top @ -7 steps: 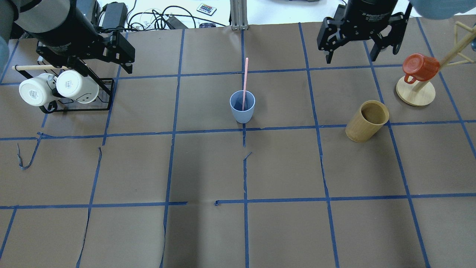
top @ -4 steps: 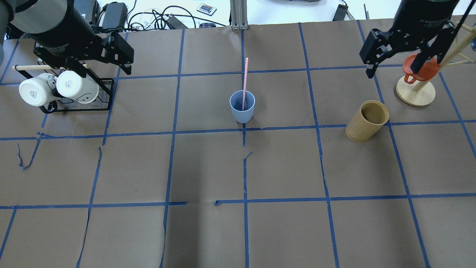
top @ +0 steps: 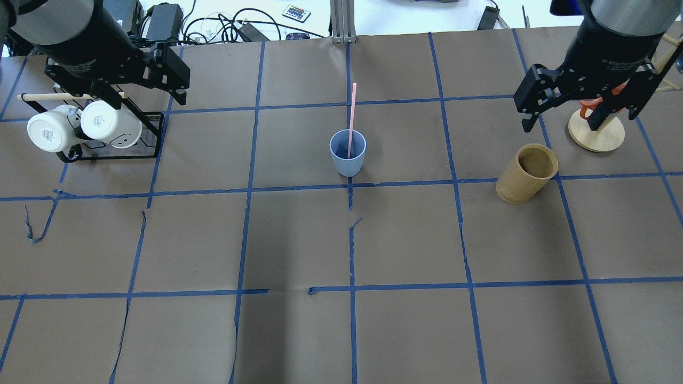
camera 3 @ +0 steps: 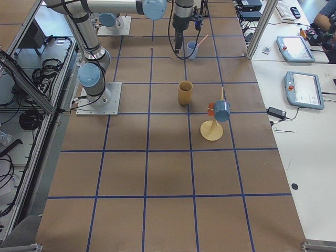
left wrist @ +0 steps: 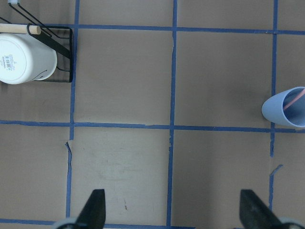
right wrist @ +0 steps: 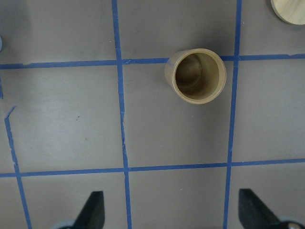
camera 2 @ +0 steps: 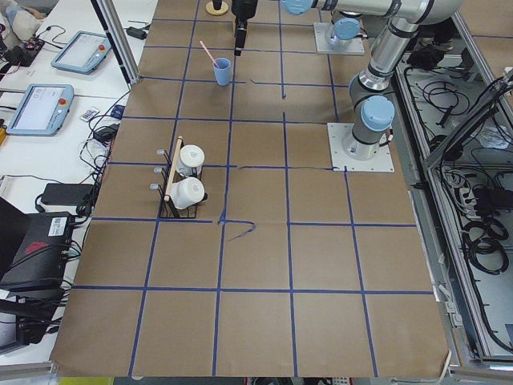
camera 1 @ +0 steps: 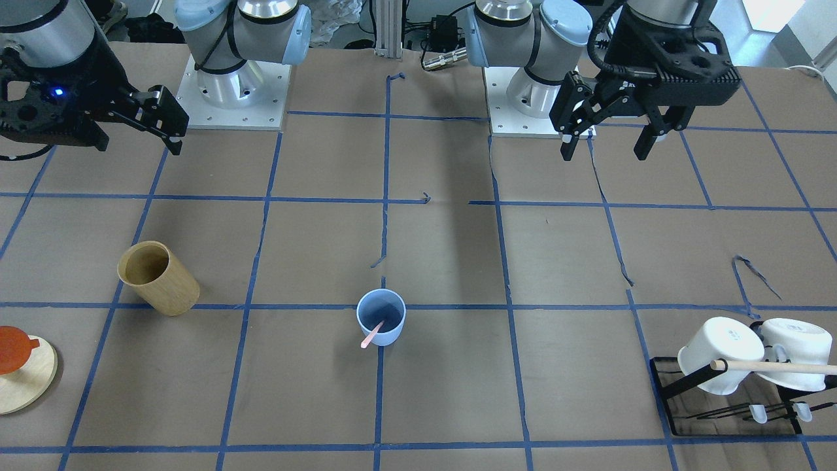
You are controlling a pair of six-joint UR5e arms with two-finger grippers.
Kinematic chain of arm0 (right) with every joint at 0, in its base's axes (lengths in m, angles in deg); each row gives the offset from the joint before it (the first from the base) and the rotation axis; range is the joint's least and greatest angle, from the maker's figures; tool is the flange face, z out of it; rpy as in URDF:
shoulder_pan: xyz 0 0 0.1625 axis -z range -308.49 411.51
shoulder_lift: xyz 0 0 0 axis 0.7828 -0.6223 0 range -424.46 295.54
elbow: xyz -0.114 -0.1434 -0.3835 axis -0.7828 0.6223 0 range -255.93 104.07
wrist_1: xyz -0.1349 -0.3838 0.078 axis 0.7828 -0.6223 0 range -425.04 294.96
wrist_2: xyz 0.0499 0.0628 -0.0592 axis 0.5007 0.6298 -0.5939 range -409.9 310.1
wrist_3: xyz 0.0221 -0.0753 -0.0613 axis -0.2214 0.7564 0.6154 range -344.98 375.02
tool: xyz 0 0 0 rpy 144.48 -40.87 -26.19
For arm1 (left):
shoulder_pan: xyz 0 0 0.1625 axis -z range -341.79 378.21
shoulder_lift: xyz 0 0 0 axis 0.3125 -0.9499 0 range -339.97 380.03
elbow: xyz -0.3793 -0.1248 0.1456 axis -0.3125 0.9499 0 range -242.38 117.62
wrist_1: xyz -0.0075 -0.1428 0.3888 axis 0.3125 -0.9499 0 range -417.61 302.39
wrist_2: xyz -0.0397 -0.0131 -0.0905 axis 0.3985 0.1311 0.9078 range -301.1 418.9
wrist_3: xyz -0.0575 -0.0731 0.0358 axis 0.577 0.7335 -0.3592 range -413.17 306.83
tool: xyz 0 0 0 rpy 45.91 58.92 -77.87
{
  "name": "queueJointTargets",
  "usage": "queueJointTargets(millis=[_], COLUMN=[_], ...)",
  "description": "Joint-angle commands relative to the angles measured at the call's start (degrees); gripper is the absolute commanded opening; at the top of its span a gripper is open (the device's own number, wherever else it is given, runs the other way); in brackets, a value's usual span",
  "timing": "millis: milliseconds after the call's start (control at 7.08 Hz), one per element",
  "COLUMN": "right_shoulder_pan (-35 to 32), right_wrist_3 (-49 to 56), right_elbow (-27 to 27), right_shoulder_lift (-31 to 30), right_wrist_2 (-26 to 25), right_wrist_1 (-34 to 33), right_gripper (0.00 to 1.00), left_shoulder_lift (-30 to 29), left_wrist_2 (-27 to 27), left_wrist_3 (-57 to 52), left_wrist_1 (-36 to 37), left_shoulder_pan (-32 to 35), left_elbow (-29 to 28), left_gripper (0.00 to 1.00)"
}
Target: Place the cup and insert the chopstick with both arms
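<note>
The light blue cup stands upright at the table's middle, also in the front-facing view and at the left wrist view's right edge. The pink chopstick stands in it, leaning on the rim. My left gripper is open and empty, high above bare table, nearer than the black mug rack and to its right, far left of the cup. My right gripper is open and empty, high on the right, over bare table nearer than the tan cylinder and the mug tree.
A tan wooden cylinder stands right of the cup, under the right wrist camera. Two white mugs hang on a black rack at far left. A wooden mug tree base with a red mug is partly hidden by the right gripper.
The right arm has swung to the right and nearer, from above the far middle-right squares to over bare table nearer than the mug tree. The left arm has barely shifted. Cup and chopstick have not moved.
</note>
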Motion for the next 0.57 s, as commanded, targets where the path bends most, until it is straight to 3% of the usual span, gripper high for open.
queueJointTargets(millis=[0,424], right_shoulder_pan=[-0.95,-0.87], right_wrist_3=[-0.15,0.28], right_elbow=[-0.37,-0.46], right_shoulder_lift=[-0.37,-0.11], right_wrist_2=[1.15,1.15], right_wrist_1=[-0.18,-0.36], right_gripper=[1.00,1.00], left_shoulder_lift=[0.40,0.49], left_wrist_2=[-0.16,-0.25], left_wrist_3=[0.01,-0.17], left_wrist_1=[-1.37,-1.37], left_shoulder_pan=[0.00,0.00], left_elbow=[-0.41,-0.41], left_gripper=[1.00,1.00])
